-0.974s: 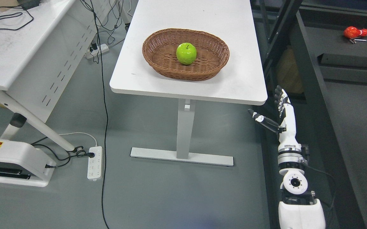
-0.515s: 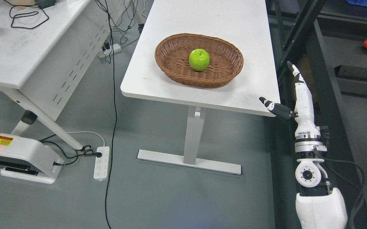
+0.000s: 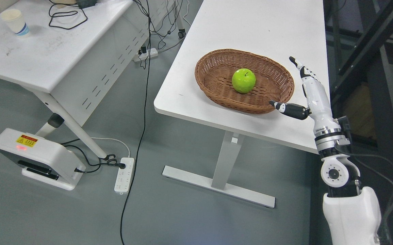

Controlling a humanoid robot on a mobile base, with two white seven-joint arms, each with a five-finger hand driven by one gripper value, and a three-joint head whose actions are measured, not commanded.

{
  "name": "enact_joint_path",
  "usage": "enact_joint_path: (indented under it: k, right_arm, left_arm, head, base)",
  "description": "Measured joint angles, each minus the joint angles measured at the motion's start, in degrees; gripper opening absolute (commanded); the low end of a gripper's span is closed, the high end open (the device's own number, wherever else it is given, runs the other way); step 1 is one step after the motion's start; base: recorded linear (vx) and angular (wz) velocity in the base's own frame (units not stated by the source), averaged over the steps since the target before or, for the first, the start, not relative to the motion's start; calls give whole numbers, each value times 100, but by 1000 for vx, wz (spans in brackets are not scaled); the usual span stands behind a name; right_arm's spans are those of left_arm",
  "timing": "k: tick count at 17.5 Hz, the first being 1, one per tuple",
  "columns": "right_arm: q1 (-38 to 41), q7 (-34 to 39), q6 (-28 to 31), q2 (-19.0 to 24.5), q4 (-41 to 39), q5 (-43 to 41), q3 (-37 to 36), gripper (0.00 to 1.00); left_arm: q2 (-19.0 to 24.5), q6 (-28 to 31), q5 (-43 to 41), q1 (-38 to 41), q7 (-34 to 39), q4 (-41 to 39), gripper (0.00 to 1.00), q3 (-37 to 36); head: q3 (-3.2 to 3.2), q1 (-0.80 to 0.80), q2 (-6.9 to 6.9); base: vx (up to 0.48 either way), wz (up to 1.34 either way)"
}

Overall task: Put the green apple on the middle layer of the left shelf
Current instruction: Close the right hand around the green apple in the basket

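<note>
Green apple (image 3: pixel 243 80) sits upright near the middle of the wicker basket (image 3: pixel 216 89) on the white desk (image 3: pixel 250 23), stem up; roundish, no long axis to favour. Right hand (image 3: pixel 298 86) hovers just beside the basket's right rim; apple lies to its left, over the rim. Fingers straight, pointing far, thumb out leftward; hand released, holding nothing. Left arm unseen; right plainly nearer.

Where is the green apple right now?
In the head view, the green apple sits inside the wicker basket on the white table, left of the open right hand.
</note>
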Motion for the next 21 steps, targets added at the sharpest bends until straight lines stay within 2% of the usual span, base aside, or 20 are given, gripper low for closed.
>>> enact_joint_path:
  k: [6, 21]
  right_arm:
    - [-523, 311, 300, -66, 516, 84, 439, 100]
    - [-922, 712, 267, -276, 1594, 446, 1396, 100]
  left_arm:
    - [0, 1, 0, 0, 0, 1, 100, 0]
    - [0, 1, 0, 0, 0, 1, 100, 0]
  head:
    - [0, 0, 0]
    - [0, 0, 0]
  base:
    - [115, 141]
    - [91, -46]
